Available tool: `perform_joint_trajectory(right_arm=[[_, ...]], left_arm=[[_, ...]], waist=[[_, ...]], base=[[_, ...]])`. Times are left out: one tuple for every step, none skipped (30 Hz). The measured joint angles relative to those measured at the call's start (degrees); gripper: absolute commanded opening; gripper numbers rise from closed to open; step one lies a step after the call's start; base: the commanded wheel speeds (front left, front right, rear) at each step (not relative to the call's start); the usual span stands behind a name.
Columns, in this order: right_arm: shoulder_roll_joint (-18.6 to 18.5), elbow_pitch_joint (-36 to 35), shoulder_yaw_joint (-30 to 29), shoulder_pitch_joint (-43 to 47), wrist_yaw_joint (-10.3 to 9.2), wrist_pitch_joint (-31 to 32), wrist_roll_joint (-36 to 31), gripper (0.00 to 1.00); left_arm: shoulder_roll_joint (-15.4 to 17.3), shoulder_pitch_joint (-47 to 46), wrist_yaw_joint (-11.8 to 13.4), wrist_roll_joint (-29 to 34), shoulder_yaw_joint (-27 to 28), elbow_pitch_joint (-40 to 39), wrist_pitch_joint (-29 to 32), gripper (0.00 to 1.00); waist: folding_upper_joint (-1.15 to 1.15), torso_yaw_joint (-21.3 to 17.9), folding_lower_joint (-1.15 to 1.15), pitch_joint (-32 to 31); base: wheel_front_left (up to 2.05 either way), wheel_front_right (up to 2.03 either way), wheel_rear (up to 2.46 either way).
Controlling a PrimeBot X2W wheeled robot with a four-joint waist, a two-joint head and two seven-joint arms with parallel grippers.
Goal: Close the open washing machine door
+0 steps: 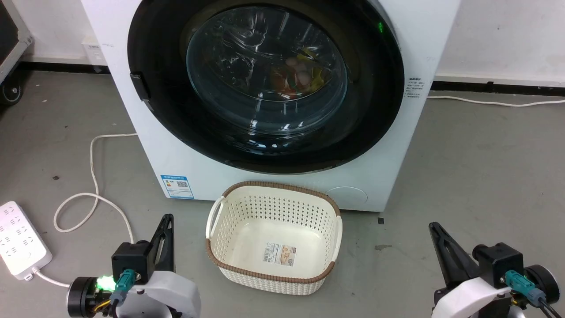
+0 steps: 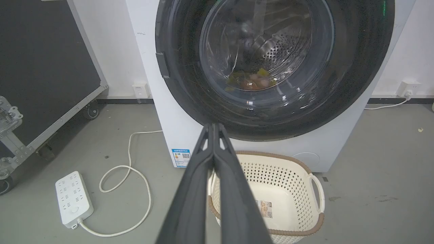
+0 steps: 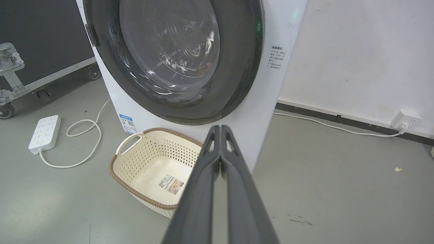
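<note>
- Nearest the robot, low over the grey floor (image 1: 463, 185), both arms sit well apart from the machine. The left gripper (image 2: 213, 130) has its two dark fingers pressed together along their length, holding nothing and touching nothing.
- The right gripper (image 3: 220, 132) is the same: fingers shut tip to tip, empty, pointing towards the machine's lower front.
- Between the two arms stands a cream basket (image 1: 269, 285) with nothing in it but a label on its bottom. It sits just in front of the machine's base.
- Off to the left on the floor lie a white power strip (image 1: 20, 240) and its looping cord (image 1: 92, 176).
- Behind the basket is the washing machine (image 1: 198, 172). Its round black door (image 1: 379, 110) lies flat against the white front, with coloured laundry (image 1: 300, 75) showing through the glass.
- As I judge it, the closing itself looks done, though whether the latch has caught I cannot tell.
- If anything remains, it is a firm press with a shut gripper on the black rim near the small tab (image 1: 140, 86) at its left edge, reaching over the basket.
</note>
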Motion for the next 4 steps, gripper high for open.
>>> perform_joint_trajectory(right_arm=[[0.00, 0.00, 0.00, 0.00, 0.00, 0.00, 0.00, 0.00], [0.00, 0.00, 0.01, -0.01, 0.00, 0.00, 0.00, 0.00], [0.00, 0.00, 0.01, -0.01, 0.00, 0.00, 0.00, 0.00], [0.00, 0.00, 0.00, -0.01, 0.00, 0.00, 0.00, 0.00]], left_arm=[[0.00, 0.00, 0.00, 0.00, 0.00, 0.00, 0.00, 0.00], [0.00, 0.00, 0.00, 0.00, 0.00, 0.00, 0.00, 0.00], [0.00, 0.00, 0.00, 0.00, 0.00, 0.00, 0.00, 0.00], [0.00, 0.00, 0.00, 0.00, 0.00, 0.00, 0.00, 0.00]], waist=[[0.00, 0.00, 0.00, 0.00], [0.00, 0.00, 0.00, 0.00], [0.00, 0.00, 0.00, 0.00], [0.00, 0.00, 0.00, 0.00]], base=[[0.00, 0.00, 0.00], [0.00, 0.00, 0.00], [0.00, 0.00, 0.00], [0.00, 0.00, 0.00]])
